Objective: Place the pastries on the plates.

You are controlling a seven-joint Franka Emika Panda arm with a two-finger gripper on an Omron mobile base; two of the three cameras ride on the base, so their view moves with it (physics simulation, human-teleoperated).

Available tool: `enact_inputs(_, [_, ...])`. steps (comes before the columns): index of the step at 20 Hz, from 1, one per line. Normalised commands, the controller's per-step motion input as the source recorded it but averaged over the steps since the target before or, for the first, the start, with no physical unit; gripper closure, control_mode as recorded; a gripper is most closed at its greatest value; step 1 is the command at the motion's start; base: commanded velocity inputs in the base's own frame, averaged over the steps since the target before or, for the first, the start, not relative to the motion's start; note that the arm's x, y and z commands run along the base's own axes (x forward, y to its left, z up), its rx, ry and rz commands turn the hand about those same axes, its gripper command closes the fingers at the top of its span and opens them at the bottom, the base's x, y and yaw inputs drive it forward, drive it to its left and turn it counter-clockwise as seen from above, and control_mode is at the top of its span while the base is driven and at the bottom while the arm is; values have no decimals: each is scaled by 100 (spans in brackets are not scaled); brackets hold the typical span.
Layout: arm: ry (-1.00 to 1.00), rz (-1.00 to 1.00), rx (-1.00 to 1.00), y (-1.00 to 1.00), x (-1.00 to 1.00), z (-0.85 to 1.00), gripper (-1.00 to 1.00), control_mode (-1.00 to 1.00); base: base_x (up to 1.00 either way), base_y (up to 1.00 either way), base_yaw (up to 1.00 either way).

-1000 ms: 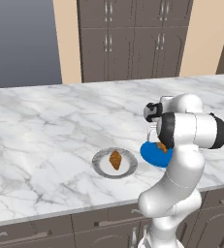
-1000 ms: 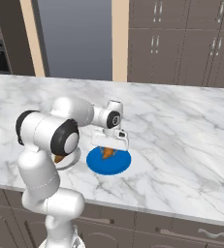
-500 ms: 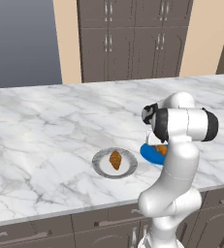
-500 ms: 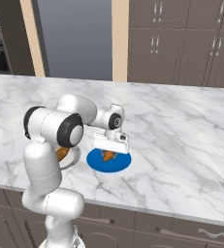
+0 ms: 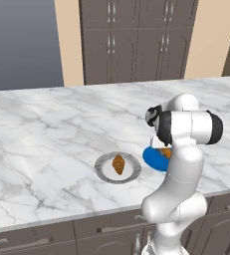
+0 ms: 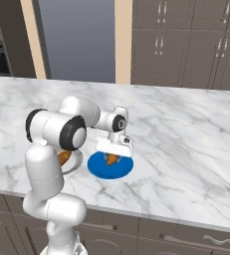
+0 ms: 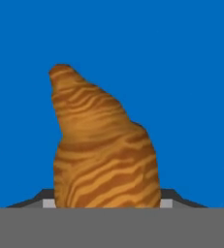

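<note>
Croissant (image 7: 104,145) sits pinched at its thick middle between our gripper (image 6: 112,155) fingers just over the blue plate (image 6: 97,167) near the counter's front edge, and we judge it light, flaky, crushable, so grip gently at that wide waist.

1. I see a white, grey-veined marble counter (image 5: 47,124) spanning my view.
2. Dark grey-brown cabinets (image 5: 136,40) stand at 12 o'clock.
3. A tan wall strip (image 5: 69,42) sits at 11 o'clock.
4. Drawers (image 6: 196,238) run beneath.

Gripper (image 6: 112,155) low over blue plate (image 6: 97,168), pastry (image 6: 112,159) between its fingers; marble counter (image 6: 186,144)
</note>
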Motion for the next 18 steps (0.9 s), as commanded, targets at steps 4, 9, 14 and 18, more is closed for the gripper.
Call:
enact_inputs(4, [-3, 0, 0, 4, -12, 1, -100, -100, 0, 0, 0])
enact_inputs(9, [-15, 0, 0, 1, -39, 45, -100, -100, 0, 0, 0])
enact_inputs(14, [-20, 0, 0, 11, -58, 76, -100, -100, 0, 0, 0])
enact_inputs(18, [-5, 0, 0, 22, -65, 88, -100, -100, 0, 0, 0])
